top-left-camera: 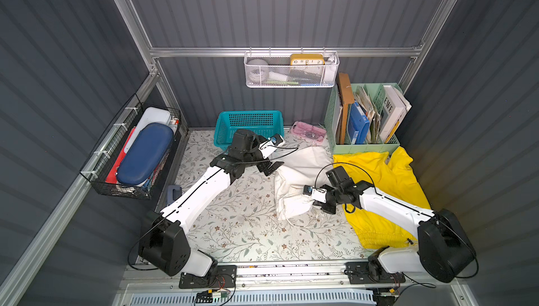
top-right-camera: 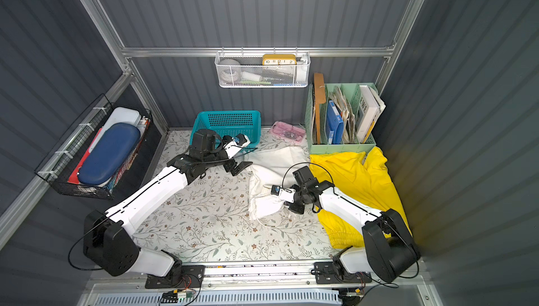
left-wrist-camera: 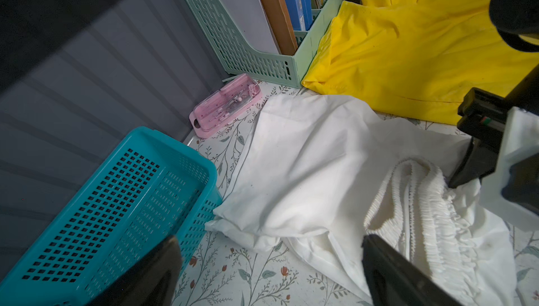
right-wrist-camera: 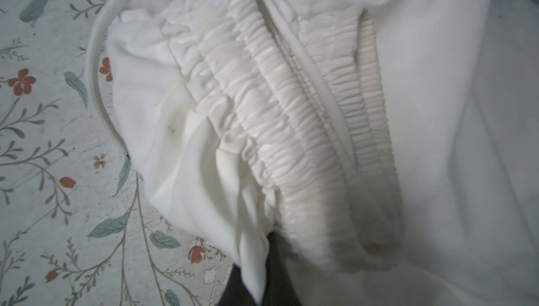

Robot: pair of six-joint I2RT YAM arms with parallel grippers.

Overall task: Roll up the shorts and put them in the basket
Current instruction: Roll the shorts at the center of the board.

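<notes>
White shorts (top-left-camera: 296, 173) lengthwise front-to-back, waistband (right-wrist-camera: 291, 115) frontward

The table (top-left-camera: 233, 231) has flowers and leaves on it. White shorts (top-left-camera: 294, 179) lie bunched between the left gripper (top-left-camera: 274, 168) and the right gripper (top-left-camera: 316, 203). Yellow shorts (top-left-camera: 388, 179) lie to the right of the right gripper. Farther back than both grippers sit a blue-green basket (top-left-camera: 248, 126), a pink case (top-left-camera: 309, 133) and a green file box (top-left-camera: 364, 144).

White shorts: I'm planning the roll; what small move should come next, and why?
Probably lower the open left gripper and close it on the leg end of the white shorts: the right gripper pinches them at the waistband, and the cloth lies bunched, needing stretching flat.
</notes>
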